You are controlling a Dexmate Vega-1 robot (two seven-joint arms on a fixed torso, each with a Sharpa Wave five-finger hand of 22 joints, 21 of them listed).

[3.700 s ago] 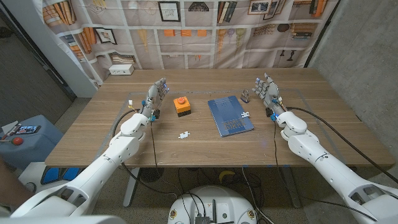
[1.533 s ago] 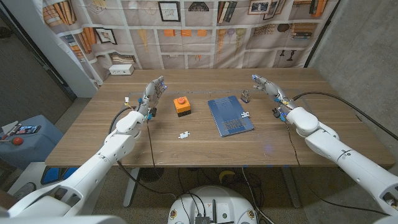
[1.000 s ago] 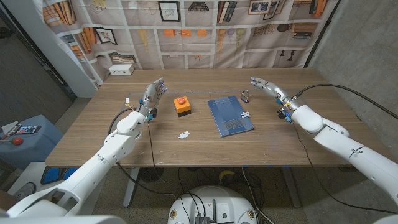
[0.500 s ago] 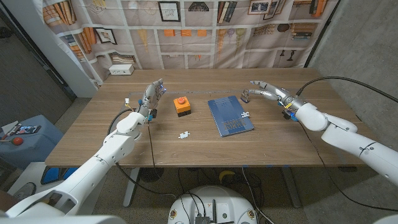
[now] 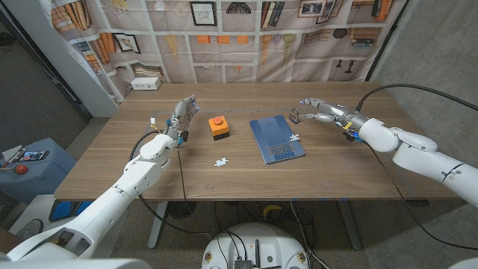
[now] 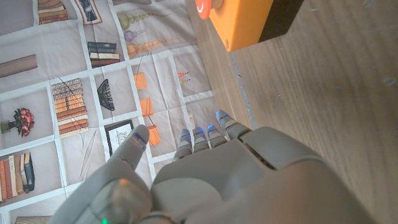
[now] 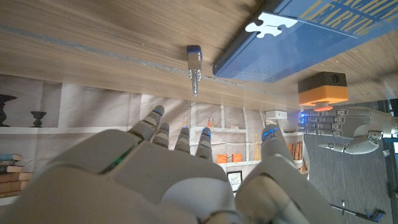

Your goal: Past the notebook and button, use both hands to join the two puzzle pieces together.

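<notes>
From the head view we saw a wooden table (image 5: 246, 168) with a blue notebook (image 5: 275, 138) near its centre. Pale lettering ran along the cover, too small for us to read. One white puzzle piece (image 5: 294, 137) lay on the notebook's edge at about three o'clock. The other puzzle piece (image 5: 220, 161) lay on bare wood, at roughly eight o'clock from the notebook. An orange button box (image 5: 218, 127) with a red cap stood at nine o'clock from the notebook, just apart from it. A small dark padlock (image 5: 295, 115) sat at one o'clock from the notebook. The right hand (image 5: 323, 110) reached in from three o'clock, fingers spread and holding nothing, its tips near the padlock. The left hand (image 5: 184, 113) stood upright at nine o'clock from the button box, fingers apart and empty.

In the left wrist view we saw the left hand (image 6: 211, 180) from behind, fingers extended, with the button box (image 6: 249, 18) beyond them.

In the right wrist view the right hand (image 7: 174, 180) showed from behind, fingers fanned and empty. The notebook (image 7: 311, 43) bore large gold capitals, cut off and unreadable. The puzzle piece (image 7: 271, 23) rested on its edge. We also saw a small metal object (image 7: 194, 65), the button box (image 7: 322, 89), and the left hand (image 7: 351, 127) farther off.
</notes>
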